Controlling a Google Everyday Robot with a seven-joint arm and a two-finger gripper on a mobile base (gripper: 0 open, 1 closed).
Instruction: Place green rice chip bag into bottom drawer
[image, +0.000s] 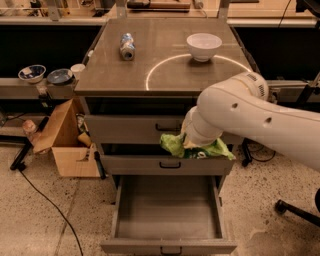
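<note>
The green rice chip bag (192, 147) is a crumpled lime-green foil bag hanging in the air in front of the middle drawer, above the back of the open bottom drawer (169, 210). My gripper (194, 140) is shut on the bag from above; the white arm covers most of it. The bottom drawer is pulled out, its flat grey tray holds nothing, and its small dark handle sits on the front edge.
On the cabinet top (165, 60) lie a small printed can (127, 46) and a white bowl (204, 46). Two shallower drawers (135, 129) are shut. An open cardboard box (65, 142) stands on the floor at the left. A chair base (300, 210) is at the right.
</note>
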